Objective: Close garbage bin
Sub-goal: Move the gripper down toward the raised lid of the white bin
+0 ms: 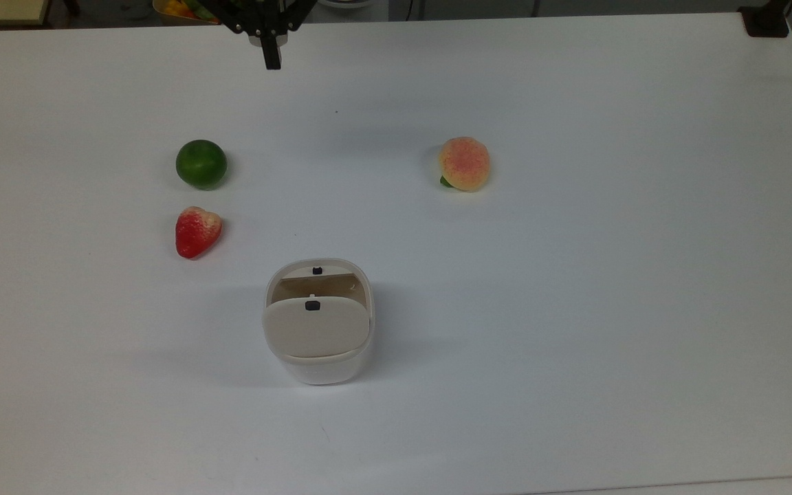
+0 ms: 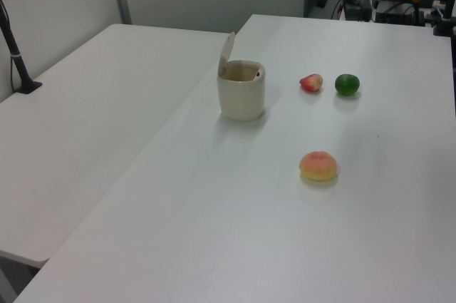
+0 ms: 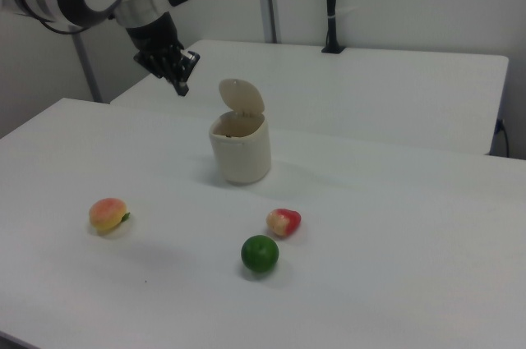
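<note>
The garbage bin (image 1: 318,370) is a small white rounded-square tub standing on the white table, below centre in the top view. Its beige lid (image 1: 313,328) is raised on its hinge, leaving the mouth open, with a small black button (image 1: 312,305) on the lid. The bin (image 2: 241,93) also stands in the left view, and in the right view the bin (image 3: 240,152) has its lid (image 3: 242,96) tilted up. My gripper (image 1: 271,62) hangs over the table's far edge in the top view, well away from the bin. In the right view the gripper (image 3: 182,86) is up and left of the bin, fingers together, holding nothing.
On the table lie a green lime (image 1: 201,163), a red strawberry (image 1: 196,231) and a peach (image 1: 464,163). A basket of toy fruit (image 1: 183,7) sits beyond the far edge. A black clamp (image 1: 766,20) grips the top view's upper right corner. A second table (image 2: 92,103) adjoins.
</note>
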Available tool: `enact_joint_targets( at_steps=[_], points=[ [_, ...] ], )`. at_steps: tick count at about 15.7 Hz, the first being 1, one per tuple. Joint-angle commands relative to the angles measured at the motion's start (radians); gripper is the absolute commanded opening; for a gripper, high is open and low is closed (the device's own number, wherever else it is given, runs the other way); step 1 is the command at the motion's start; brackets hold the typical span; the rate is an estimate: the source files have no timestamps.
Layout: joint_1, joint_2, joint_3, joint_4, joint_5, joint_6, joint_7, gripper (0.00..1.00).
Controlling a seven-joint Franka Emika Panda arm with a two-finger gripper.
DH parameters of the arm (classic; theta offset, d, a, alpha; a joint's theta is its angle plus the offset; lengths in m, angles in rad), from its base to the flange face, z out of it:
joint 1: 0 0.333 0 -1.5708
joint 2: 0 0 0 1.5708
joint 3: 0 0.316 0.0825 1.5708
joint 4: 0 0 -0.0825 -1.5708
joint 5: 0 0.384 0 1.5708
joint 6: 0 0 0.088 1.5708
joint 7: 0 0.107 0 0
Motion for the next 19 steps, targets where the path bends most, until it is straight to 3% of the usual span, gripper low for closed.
enact_joint_targets(
  at_steps=[1, 7, 12, 17, 19],
  points=[
    [0.007, 0.011, -0.011, -0.007, 0.02, 0.115, 0.009, 0.01],
    [-0.005, 0.055, -0.011, 0.01, 0.119, 0.336, 0.032, 0.01],
    [-0.001, 0.172, -0.011, 0.073, 0.104, 0.479, 0.127, 0.0],
    [-0.001, 0.328, -0.003, 0.223, 0.095, 0.56, 0.202, 0.0],
    [0.003, 0.362, -0.002, 0.243, 0.093, 0.599, 0.202, 0.0]
  ],
)
